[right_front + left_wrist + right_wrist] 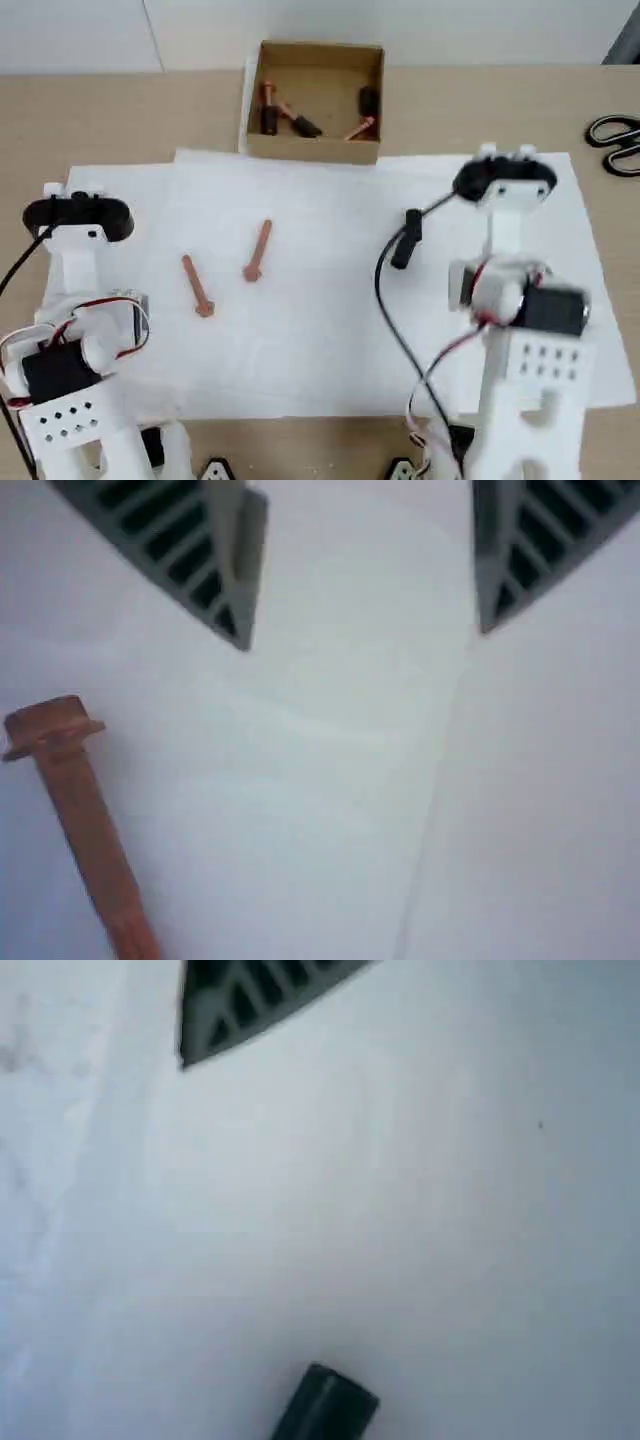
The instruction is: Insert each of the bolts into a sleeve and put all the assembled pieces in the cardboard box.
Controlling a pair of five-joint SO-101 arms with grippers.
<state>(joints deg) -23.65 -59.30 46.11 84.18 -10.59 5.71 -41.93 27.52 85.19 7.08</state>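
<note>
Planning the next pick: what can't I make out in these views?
- High view: assembled pieces in the cardboard box are too small and overlapping to count.
- Left wrist view: the bolt has its tip cut off by the frame edge.
- Right wrist view: the sleeve is mostly cut off by the edge.

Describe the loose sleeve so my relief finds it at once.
On the white paper, look right of centre, below the right corner of the cardboard box. The sleeve is the short black tube lying there, unlike the two long reddish bolts further left.
</note>
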